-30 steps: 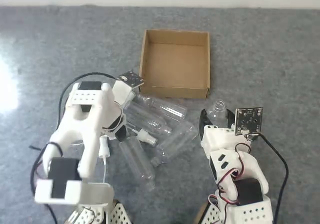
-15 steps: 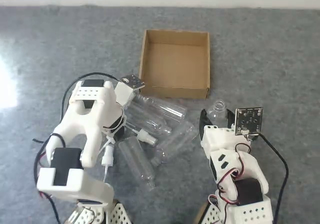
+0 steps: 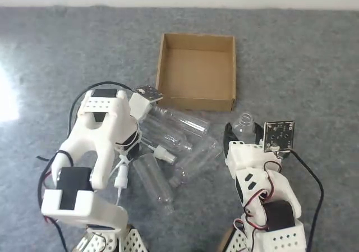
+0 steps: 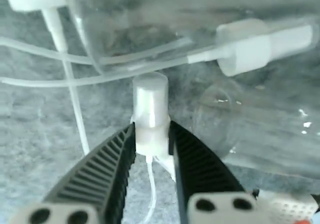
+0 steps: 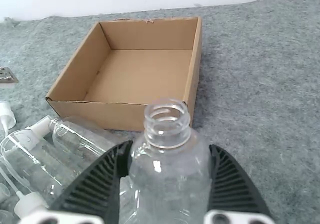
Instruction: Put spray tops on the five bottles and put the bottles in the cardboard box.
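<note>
1. Left wrist view puts my left gripper (image 4: 151,129) right up close. It is clenched on a white spray top (image 4: 150,104), with the jaws pinching its collar and the head poking out past the tips. Its dip tube (image 4: 150,184) trails back between the jaws. Loose tubes (image 4: 100,74) cross the table just beyond it.
2. My right gripper (image 5: 168,149) is grasping an upright bottle (image 5: 167,119) around the shoulder, with its threaded neck bare and open. The cardboard box (image 5: 192,59) stands just behind it, and none of the bottles is in it yet.
3. As I judge it, the step in hand is bringing this top over to that open neck. To do it well, I should:
   - lift straight up first, so the neighbouring tubes do not snag and drag along;
   - lower the dip tube into the neck ahead of the collar;
   - seat the collar square on the threads before turning;
   - hold the bottle plumb with the right arm, firm but not crushing, since clear plastic is likely to flex.
4. The high view gives me the layout, which the wrist cameras do not. The heap of bottles (image 3: 179,145) lies between my arms in front of the box, and the held bottle stands to its right, near the box's corner. The wrist views add how squarely each jaw pair sits on its part.
</note>
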Available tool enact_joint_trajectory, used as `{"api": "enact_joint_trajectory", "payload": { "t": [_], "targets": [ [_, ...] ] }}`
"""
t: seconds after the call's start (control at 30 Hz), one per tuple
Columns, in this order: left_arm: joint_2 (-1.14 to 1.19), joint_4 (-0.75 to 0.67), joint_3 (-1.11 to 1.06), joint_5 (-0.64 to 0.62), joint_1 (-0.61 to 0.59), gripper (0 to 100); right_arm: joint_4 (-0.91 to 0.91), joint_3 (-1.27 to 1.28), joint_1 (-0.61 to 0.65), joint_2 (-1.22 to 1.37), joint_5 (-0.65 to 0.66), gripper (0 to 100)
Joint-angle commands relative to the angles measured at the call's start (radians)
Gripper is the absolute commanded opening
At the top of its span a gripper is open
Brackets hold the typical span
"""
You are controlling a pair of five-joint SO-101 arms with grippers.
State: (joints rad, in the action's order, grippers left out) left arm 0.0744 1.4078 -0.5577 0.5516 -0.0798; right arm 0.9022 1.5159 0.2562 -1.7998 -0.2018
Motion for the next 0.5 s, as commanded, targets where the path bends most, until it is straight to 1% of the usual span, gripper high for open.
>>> {"api": "enact_joint_trajectory", "payload": {
  "t": [0.0, 0.27, 0.47],
  "targets": [
    [-0.002, 0.008, -0.005, 0.006, -0.003, 14, -0.022, -0.014, -0.004, -0.016, -0.005, 13.3],
    [-0.002, -0.092, -0.047, 0.006, -0.044, 14, -0.022, -0.014, -0.004, -0.016, -0.005, 13.3],
    [-0.012, -0.123, -0.064, 0.008, -0.048, 6, -0.022, -0.014, -0.004, -0.016, -0.005, 13.3]
  ]
}}
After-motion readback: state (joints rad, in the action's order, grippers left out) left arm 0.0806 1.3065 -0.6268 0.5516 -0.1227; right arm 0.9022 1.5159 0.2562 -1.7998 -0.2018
